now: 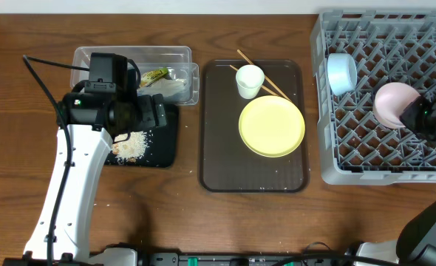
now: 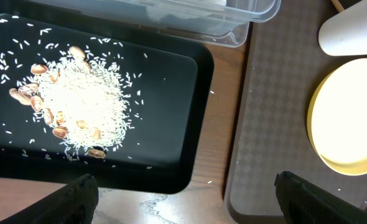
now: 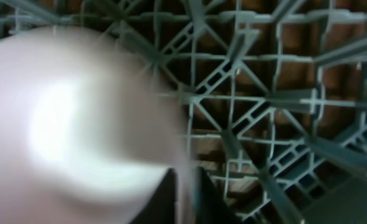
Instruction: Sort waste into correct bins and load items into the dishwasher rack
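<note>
Bench (image 1: 166,214) | my right tool (image 3: 185,193) clamped on rim of pink bowl (image 1: 390,100), bowl leftward, inside rack (image 1: 366,159) | left tool (image 2: 193,205) apart, nearer yellow plate (image 1: 272,126)

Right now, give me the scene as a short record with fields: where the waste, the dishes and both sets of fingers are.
black tray: rice scraps piled inside
clear tub: snack wrapper and white paper inside
brown serving tray: yellow plate, white cup, chopsticks
dishwasher rack: light blue bowl, small pink bowl
left fingers: open, empty
right fingers: shut on small pink bowl's rim
</note>
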`<act>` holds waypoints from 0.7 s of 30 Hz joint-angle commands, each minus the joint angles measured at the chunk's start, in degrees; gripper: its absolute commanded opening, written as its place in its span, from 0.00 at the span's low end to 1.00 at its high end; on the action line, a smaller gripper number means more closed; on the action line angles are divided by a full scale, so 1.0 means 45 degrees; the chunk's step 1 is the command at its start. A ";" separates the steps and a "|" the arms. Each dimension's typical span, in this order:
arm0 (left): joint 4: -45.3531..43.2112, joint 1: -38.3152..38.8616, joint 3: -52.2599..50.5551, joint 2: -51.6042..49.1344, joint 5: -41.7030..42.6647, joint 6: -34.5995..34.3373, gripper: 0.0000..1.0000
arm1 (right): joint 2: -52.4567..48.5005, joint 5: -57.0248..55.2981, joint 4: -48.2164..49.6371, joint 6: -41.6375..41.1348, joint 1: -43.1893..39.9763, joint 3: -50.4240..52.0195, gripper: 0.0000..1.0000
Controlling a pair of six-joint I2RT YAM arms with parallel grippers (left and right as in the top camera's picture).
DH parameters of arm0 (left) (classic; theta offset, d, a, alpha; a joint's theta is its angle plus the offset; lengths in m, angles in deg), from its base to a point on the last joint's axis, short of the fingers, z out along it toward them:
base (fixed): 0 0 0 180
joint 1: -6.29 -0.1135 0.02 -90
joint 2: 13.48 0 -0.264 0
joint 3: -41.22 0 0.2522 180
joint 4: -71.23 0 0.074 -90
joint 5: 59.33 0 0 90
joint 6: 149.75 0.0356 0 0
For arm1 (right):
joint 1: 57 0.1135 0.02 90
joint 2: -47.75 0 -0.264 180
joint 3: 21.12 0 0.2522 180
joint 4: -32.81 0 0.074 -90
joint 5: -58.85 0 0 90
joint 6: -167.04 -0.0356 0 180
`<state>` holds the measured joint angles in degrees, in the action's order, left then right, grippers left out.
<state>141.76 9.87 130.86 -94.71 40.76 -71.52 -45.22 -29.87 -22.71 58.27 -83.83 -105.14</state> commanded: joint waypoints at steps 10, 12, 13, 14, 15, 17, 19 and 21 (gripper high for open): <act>0.0039 -0.0029 0.0049 -0.0063 -0.0160 0.0073 0.93 | 0.1239 0.0049 -0.0355 -0.0306 0.0005 -0.0743 0.01; 0.0039 -0.0029 0.0049 -0.0063 -0.0160 0.0073 0.93 | 0.1802 -0.0495 -0.0758 -0.0262 0.0189 -0.1073 0.01; 0.0039 -0.0029 0.0049 -0.0063 -0.0160 0.0073 0.93 | 0.2089 -0.1161 -0.1103 -0.0087 0.0427 -0.1316 0.01; 0.0039 -0.0029 0.0049 -0.0063 -0.0160 0.0073 0.93 | 0.2293 -0.1787 -0.1394 -0.0029 0.0675 -0.1530 0.01; 0.0039 -0.0029 0.0049 -0.0063 -0.0160 0.0073 0.93 | 0.2472 -0.2550 -0.1710 0.0039 0.1044 -0.1797 0.01; 0.0039 -0.0029 0.0049 -0.0063 -0.0160 0.0073 0.93 | 0.2696 -0.4061 -0.2215 0.0044 0.1933 -0.2307 0.01; 0.0039 -0.0029 0.0049 -0.0063 -0.0160 0.0073 0.93 | 0.2749 -0.5678 -0.2443 0.0039 0.3089 -0.2730 0.01; 0.0039 -0.0029 0.0049 -0.0063 -0.0160 0.0073 0.93 | 0.2710 -0.7242 -0.2273 0.0034 0.4245 -0.2841 0.01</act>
<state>141.76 9.87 130.88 -94.71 40.76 -71.52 -32.89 -48.75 -32.98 58.05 -70.19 -116.64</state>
